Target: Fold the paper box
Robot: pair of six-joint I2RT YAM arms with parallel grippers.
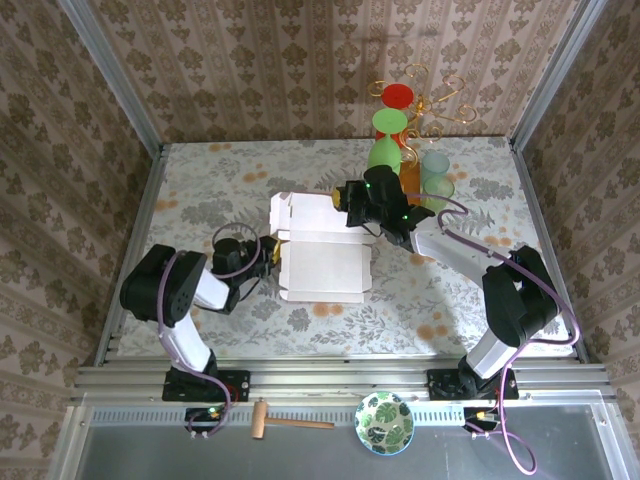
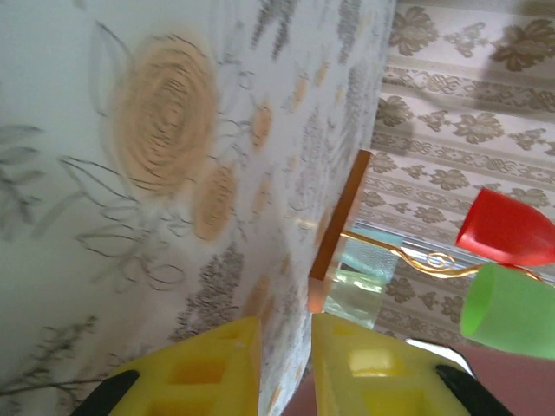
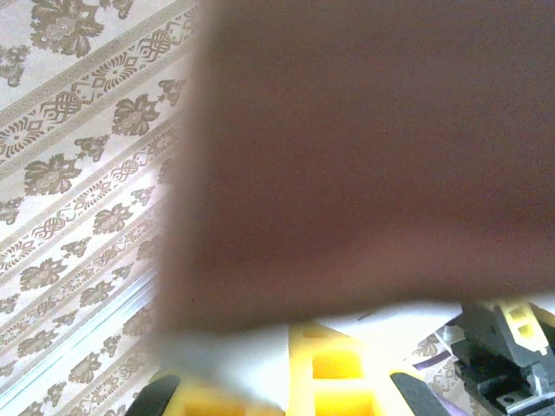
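The paper box [image 1: 322,270] lies opened out in the middle of the table [image 1: 200,190], pale inner side up, with a second panel and its small flaps reaching toward the upper centre of the overhead view. The right gripper [image 1: 345,197] sits at that upper panel's right end, fingers pressed together on a flap. In its wrist view the sheet is raised so close to the lens that it blurs into a pinkish-brown field.

The left gripper [image 1: 268,255] is at the left edge of the near panel. Its yellow fingers [image 2: 208,364] stand a narrow gap apart, and as far as I can tell nothing is between them, though the view there is smeared.

This looks like an early step: raising the far panel along its crease. The next move probably calls for the left fingers to steady the base while the right swings the flap over without tearing it.
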